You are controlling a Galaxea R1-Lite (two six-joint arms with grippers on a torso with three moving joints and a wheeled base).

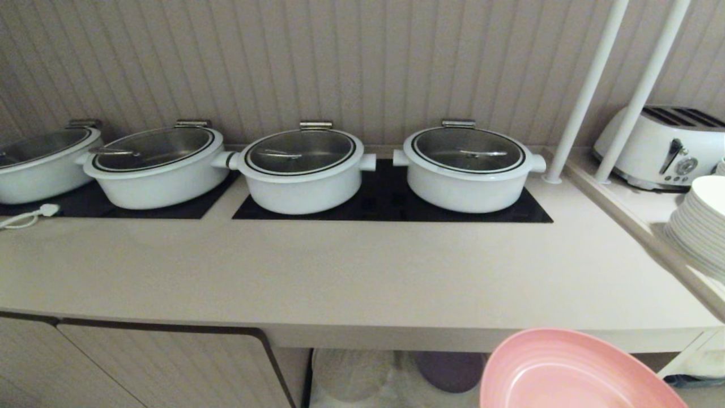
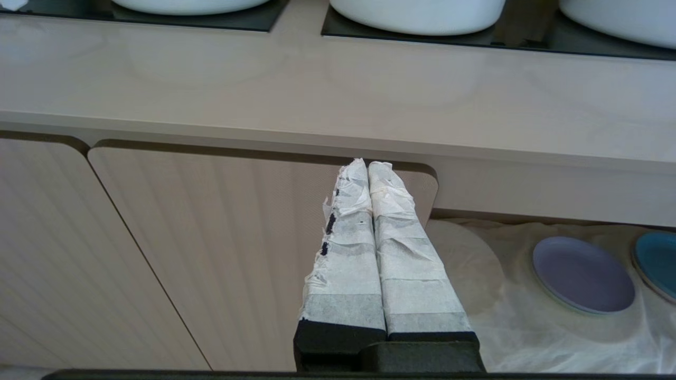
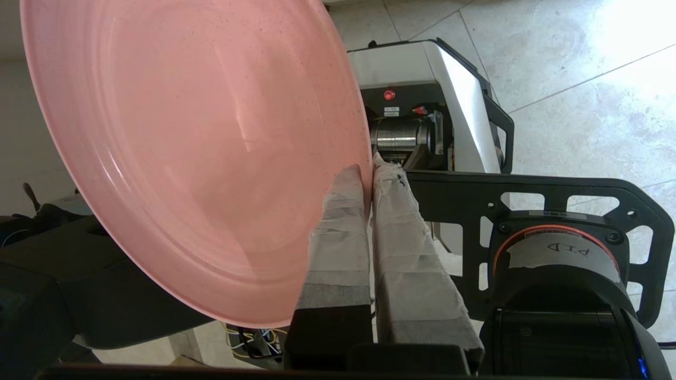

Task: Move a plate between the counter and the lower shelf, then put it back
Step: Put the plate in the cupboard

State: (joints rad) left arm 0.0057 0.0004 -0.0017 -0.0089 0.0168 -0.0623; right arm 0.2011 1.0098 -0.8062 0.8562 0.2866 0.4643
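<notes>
Right hand [image 3: 368,171] pinches the pink plate [image 3: 200,158] by its rim, held tilted.

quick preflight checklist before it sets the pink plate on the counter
1. Grip: the right pincer is shut on the rim of the pink plate - ok.
2. Plate attitude: it is tilted, not level, in the head view - not ok for setting down flat yet.
3. Landing zone: the counter shows a bare beige strip in front of the pots - ok.
4. Clearance: the plate is below the counter's front edge in the head view; whether it is clear of the edge - cannot tell.
5. Left pincer: shut, empty, in front of the cabinet door - ok.
6. Lower shelf: the purple plate and blue plate lie flat - ok.
</notes>
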